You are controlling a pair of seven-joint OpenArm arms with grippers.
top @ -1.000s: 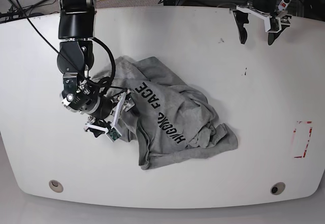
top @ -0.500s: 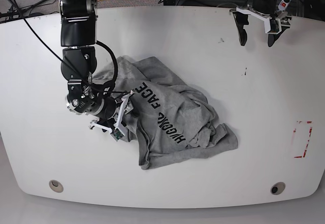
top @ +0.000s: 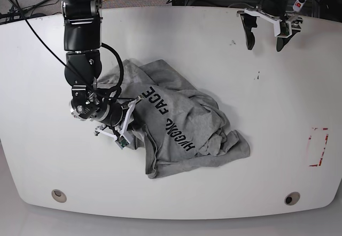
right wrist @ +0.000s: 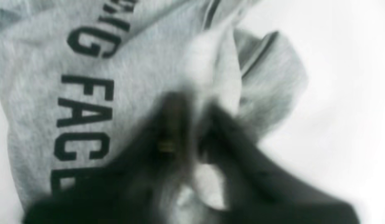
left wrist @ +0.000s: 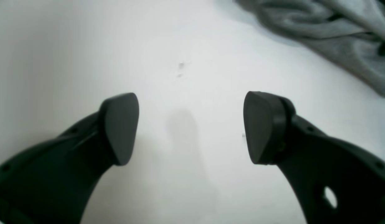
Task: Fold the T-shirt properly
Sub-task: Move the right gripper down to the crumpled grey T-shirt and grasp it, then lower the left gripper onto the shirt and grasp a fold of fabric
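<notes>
T-shirt [top: 181, 126] crumpled on counter [top: 176, 38], no fold yet; right fingers [right wrist: 192, 102] pinch its edge, left fingers [left wrist: 119, 127] apart, empty.

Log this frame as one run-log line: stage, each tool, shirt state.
stage: first grasp | right tool: shut on T-shirt edge | left tool: open, over bare table | shirt: crumpled, unfolded

Black arms [top: 81, 27] w/ black cables, white pincer brackets [top: 122, 124], dark rounded pads [left wrist: 119, 127].
</notes>
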